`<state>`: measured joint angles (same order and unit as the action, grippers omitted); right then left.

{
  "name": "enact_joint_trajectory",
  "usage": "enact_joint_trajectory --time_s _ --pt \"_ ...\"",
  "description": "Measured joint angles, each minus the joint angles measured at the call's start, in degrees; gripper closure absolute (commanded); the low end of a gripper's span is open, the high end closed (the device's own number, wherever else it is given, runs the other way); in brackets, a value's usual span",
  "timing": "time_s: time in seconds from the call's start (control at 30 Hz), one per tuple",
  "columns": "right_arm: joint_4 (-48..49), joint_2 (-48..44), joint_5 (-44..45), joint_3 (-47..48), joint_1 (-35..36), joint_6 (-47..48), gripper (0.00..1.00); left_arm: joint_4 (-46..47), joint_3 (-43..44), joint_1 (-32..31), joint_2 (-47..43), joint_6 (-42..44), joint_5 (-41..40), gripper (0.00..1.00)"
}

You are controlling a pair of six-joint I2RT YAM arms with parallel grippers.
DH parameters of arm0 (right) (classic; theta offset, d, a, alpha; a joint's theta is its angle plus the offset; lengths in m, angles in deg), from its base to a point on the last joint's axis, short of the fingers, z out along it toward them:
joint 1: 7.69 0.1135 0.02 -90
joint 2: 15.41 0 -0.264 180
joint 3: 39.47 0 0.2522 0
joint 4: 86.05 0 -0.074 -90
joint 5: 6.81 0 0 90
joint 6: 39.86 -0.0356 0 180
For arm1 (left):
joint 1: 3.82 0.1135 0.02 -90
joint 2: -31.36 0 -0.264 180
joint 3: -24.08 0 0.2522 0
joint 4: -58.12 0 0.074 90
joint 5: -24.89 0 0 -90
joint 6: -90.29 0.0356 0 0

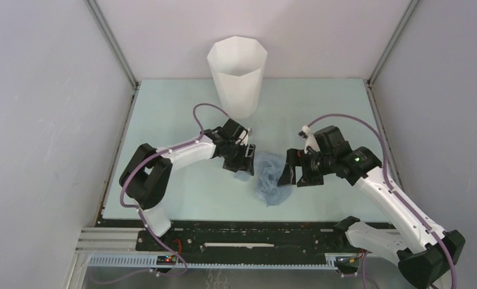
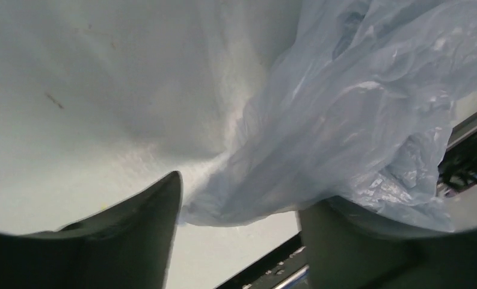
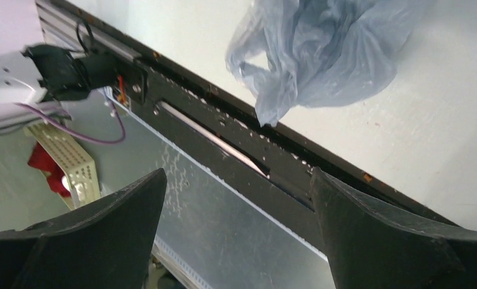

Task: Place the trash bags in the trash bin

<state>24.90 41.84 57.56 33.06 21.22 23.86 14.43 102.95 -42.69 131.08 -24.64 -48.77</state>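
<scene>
The trash bag (image 1: pixel 270 177) lies crumpled well on the near side of the trash bin (image 1: pixel 237 75), between both grippers. The left gripper (image 1: pixel 243 164) gapes wide with a bag corner between its jaws, ungripped; the right gripper (image 1: pixel 295 174) gapes wide, empty. Gather several film folds before closing, since a single layer would likely slip.

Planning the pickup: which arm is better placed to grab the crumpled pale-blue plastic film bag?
Left. The open left gripper straddles an edge of the pale-blue film bag and sits nearer the tall white faceted bin. The right gripper is open, the bag lying apart, ahead of it.
</scene>
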Motion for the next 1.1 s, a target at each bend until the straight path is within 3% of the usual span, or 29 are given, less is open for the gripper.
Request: enact_joint_trajectory --time_s 0.17,0.33,0.53,0.6,0.73,0.8,0.97,1.1 --pt "1.86 1.64 0.98 -4.26 5.35 -0.59 0.05 1.49 0.00 0.00 0.02 -2.58 -0.28 0.82" --pt "6.19 6.14 3.89 -6.60 9.88 -2.60 0.19 -0.35 0.00 0.00 -2.99 -7.41 -0.94 0.90" --pt "13.92 14.58 6.10 -7.19 11.63 -4.70 0.34 -2.67 0.31 0.00 -15.67 -13.16 -0.92 0.95" --pt "15.45 17.55 7.37 -7.19 11.43 -4.48 0.42 -3.52 0.92 0.00 -19.23 -14.53 -0.85 0.96" --pt "16.02 22.56 10.19 -7.19 6.80 -3.54 0.46 -4.85 1.29 0.09 -24.96 -16.76 -0.28 1.00" --pt "16.55 23.89 10.58 -7.13 1.81 -3.21 0.46 -5.88 1.27 0.37 -26.99 -17.66 0.37 1.00" --pt "17.03 25.81 7.85 -2.95 -9.40 -0.79 0.25 -6.40 -0.92 2.12 -32.20 -20.72 2.60 1.00" --pt "18.56 25.90 0.85 -0.37 -8.70 2.25 0.04 -5.68 -4.57 5.18 -35.63 -24.22 5.75 1.00"
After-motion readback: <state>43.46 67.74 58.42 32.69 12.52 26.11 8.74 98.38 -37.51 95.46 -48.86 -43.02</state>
